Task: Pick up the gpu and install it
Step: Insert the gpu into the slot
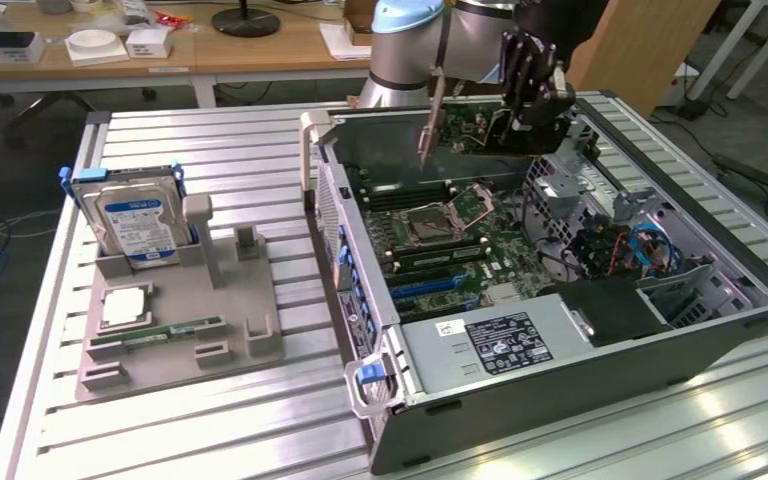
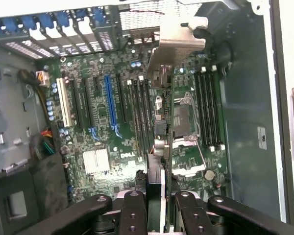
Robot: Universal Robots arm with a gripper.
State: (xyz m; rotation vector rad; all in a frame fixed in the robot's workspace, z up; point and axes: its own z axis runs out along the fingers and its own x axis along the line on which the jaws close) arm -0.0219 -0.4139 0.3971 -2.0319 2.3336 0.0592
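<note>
My gripper (image 1: 534, 112) hangs over the open computer case (image 1: 584, 385), shut on the gpu (image 1: 488, 142). The gpu is a thin dark card held on edge above the motherboard (image 1: 454, 238), with its silvery bracket (image 1: 430, 125) pointing to the exterior view's left. In the wrist view the gpu (image 2: 166, 142) runs as a slim strip out from between the fingers of my gripper (image 2: 159, 198) to its bracket (image 2: 179, 46). It floats over the memory slots and CPU socket (image 2: 182, 120). The blue expansion slot (image 2: 110, 105) lies off to one side of the card.
A grey fixture (image 1: 177, 300) on the slatted table holds a blue-labelled hard drive (image 1: 137, 220), a CPU chip (image 1: 128, 305) and a green memory stick (image 1: 171, 332). Inside the case are the power supply (image 1: 504, 340) and drive cage cables (image 1: 624, 245). A wooden desk (image 1: 224, 50) stands behind.
</note>
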